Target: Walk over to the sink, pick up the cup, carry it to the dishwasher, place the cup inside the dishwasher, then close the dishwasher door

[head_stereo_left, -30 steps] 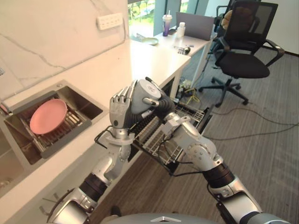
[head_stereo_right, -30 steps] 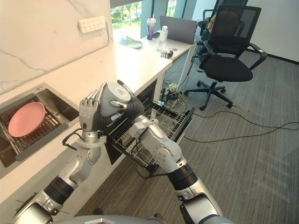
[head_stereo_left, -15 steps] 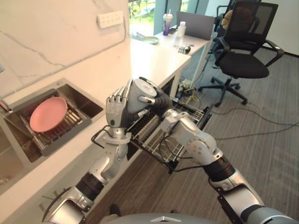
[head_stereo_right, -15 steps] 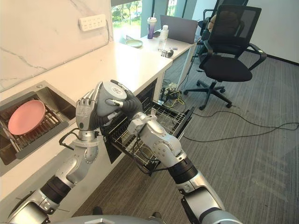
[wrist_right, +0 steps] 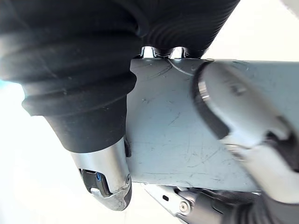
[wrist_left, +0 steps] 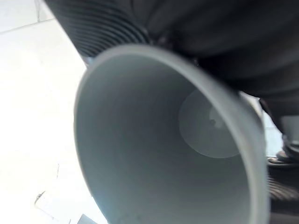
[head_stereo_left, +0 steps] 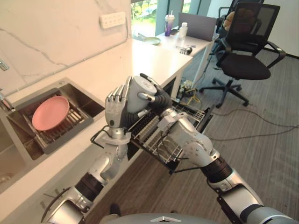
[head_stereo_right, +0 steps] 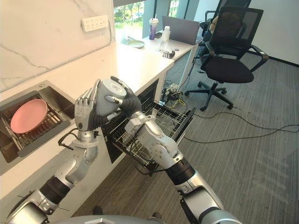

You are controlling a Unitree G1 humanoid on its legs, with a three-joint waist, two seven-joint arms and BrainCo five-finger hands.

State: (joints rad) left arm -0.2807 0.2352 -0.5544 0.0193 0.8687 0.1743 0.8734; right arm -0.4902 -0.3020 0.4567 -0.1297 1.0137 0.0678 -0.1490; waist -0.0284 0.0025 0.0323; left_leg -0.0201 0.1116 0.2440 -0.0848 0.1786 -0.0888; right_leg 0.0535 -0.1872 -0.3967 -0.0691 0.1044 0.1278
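We hold the grey cup (head_stereo_left: 136,92) over the open dishwasher rack (head_stereo_left: 156,140), left hand (head_stereo_left: 116,112) and right hand (head_stereo_left: 161,100) both curled round its wall, and we judge it light, stiff and slippery, best gripped mid-wall.

There is one grey tapered cup (head_stereo_left: 139,94), one round pink plate (head_stereo_left: 49,113), one steel sink (head_stereo_left: 89,106), one wire dishwasher rack (head_stereo_left: 189,114), one white wall socket strip (head_stereo_left: 113,19), one lidded tumbler with a straw (head_stereo_left: 169,23), one white bottle (head_stereo_left: 182,30), one grey laptop (head_stereo_left: 204,25) and at least one black mesh-backed office chair (head_stereo_left: 246,60).
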